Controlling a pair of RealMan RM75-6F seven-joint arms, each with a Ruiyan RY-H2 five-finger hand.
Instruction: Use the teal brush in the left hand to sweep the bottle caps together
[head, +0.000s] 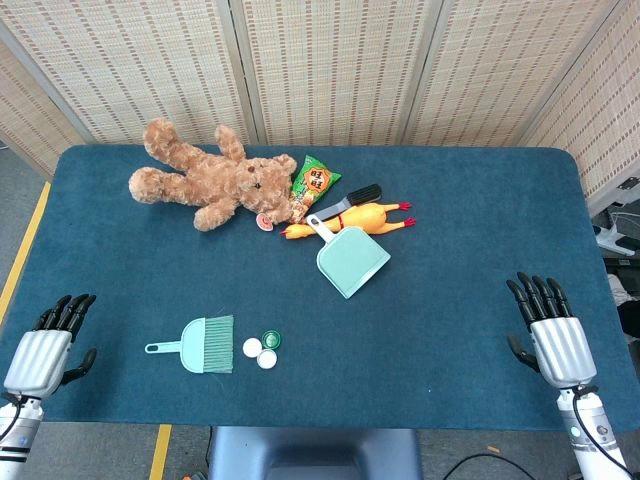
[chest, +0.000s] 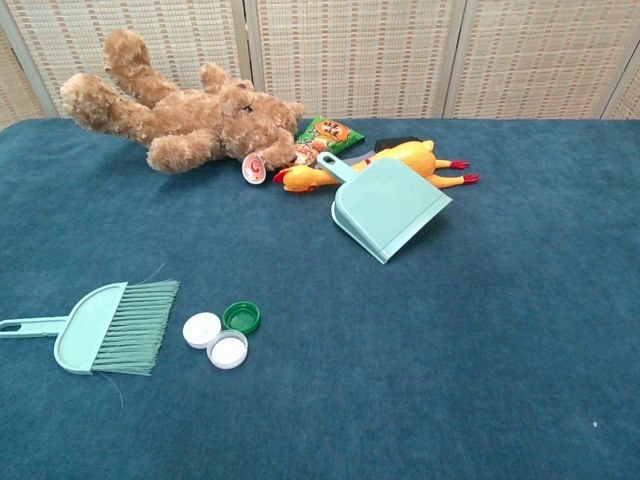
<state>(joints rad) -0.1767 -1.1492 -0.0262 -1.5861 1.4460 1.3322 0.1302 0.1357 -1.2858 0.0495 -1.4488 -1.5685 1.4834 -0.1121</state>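
The teal brush (head: 200, 345) (chest: 105, 328) lies flat on the blue table near the front left, handle pointing left, bristles toward the caps. Just right of its bristles sit three bottle caps close together: two white ones (head: 252, 348) (chest: 202, 329), (head: 267, 359) (chest: 228, 351) and a green one (head: 271, 339) (chest: 242, 317). My left hand (head: 48, 345) hovers over the table's front left corner, fingers apart, holding nothing, well left of the brush handle. My right hand (head: 550, 330) is at the front right, fingers extended and empty. Neither hand shows in the chest view.
A teal dustpan (head: 348, 256) (chest: 388, 205) lies mid-table. Behind it are a yellow rubber chicken (head: 362, 218) (chest: 400, 160), a brown teddy bear (head: 215, 180) (chest: 185, 115), a green snack packet (head: 315, 182) (chest: 328, 132) and a black object (head: 360, 194). Woven screens stand behind the table.
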